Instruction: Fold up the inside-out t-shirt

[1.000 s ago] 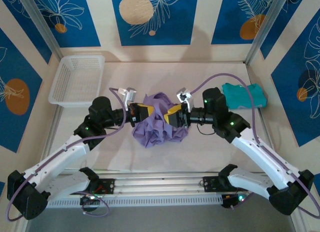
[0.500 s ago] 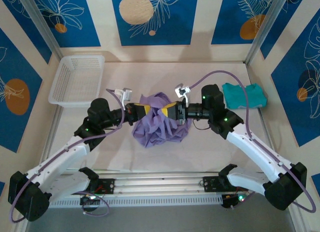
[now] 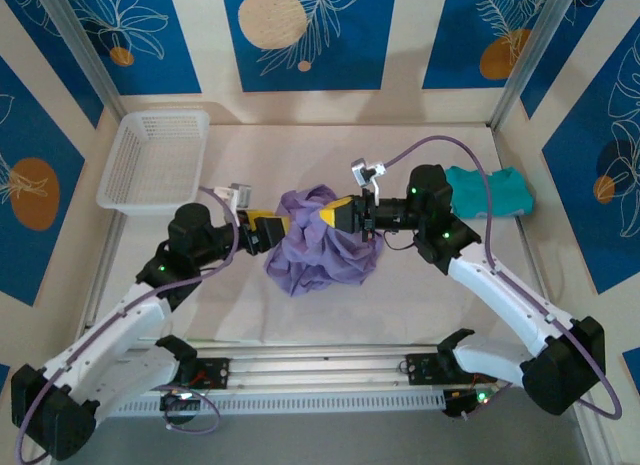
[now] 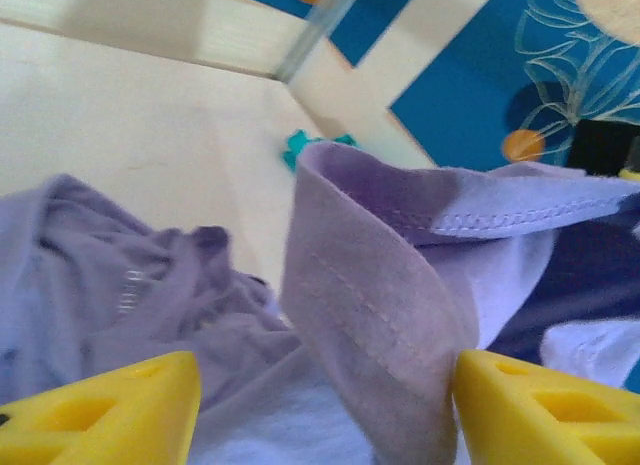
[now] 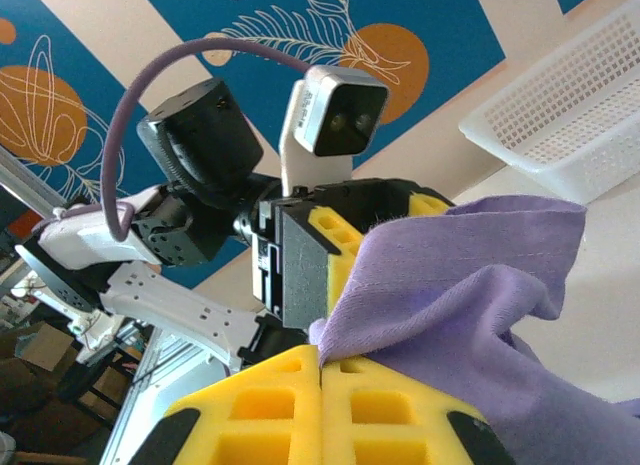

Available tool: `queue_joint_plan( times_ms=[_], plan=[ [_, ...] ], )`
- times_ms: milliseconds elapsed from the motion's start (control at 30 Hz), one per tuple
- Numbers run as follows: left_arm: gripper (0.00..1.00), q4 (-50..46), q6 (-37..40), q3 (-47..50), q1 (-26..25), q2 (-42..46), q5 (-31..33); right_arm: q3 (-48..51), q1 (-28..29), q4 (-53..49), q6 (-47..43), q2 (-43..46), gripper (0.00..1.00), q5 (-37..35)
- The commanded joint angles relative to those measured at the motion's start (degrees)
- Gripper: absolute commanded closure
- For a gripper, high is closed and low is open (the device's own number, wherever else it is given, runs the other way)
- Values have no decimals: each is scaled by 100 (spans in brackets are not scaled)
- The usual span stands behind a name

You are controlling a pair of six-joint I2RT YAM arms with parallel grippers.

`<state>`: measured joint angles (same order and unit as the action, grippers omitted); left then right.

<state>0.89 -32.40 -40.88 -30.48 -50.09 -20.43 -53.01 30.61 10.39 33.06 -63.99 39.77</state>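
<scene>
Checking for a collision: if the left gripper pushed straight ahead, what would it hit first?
Probably the lavender t-shirt: its raised fold stands inside the open left gripper; the right gripper sits beyond, shut on it.

t-shirt (image 3: 318, 247) blocks centre, open table (image 3: 300, 315) nearside

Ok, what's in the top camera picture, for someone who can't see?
A crumpled light purple t-shirt lies on a pale table. The right end effector pinches it; the left end effector sits at its left edge. A white plastic basket stands far left.
</scene>
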Motion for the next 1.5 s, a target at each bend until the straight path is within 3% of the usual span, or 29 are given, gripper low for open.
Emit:
queue_joint_plan(
  times_ms=[0, 100, 267, 333, 467, 700, 933, 1267, 1467],
  plan=[
    [25, -1033, 813, -395, 19, 454, 1018, -150, -46, 189, 95, -68, 100, 166],
    [24, -1068, 1086, -497, -44, 714, 927, -182, -55, 135, 74, -118, 100, 167],
    [45, -407, 1142, -628, -277, 530, -553, -227, -55, 8, 3, -140, 100, 119],
    [48, -147, 1071, -724, -415, 278, -1134, -240, -55, -26, -16, -132, 100, 119],
    [49, -129, 964, -985, -589, -253, -1599, -268, -50, -105, -52, -118, 100, 106],
    [43, -552, 1039, -1259, -635, -860, -1688, -304, -68, -203, -123, -85, 100, 85],
    [43, -576, 1080, -1306, -657, -1102, -1812, -285, -90, -248, -154, -50, 100, 74],
    [68, -236, 896, -1232, -690, -1162, -2178, -280, -99, -218, -114, -54, 100, 49],
    [90, -273, 891, -1263, -693, -1131, -2095, -284, -138, -377, -234, 0, 100, -31]
  ],
)
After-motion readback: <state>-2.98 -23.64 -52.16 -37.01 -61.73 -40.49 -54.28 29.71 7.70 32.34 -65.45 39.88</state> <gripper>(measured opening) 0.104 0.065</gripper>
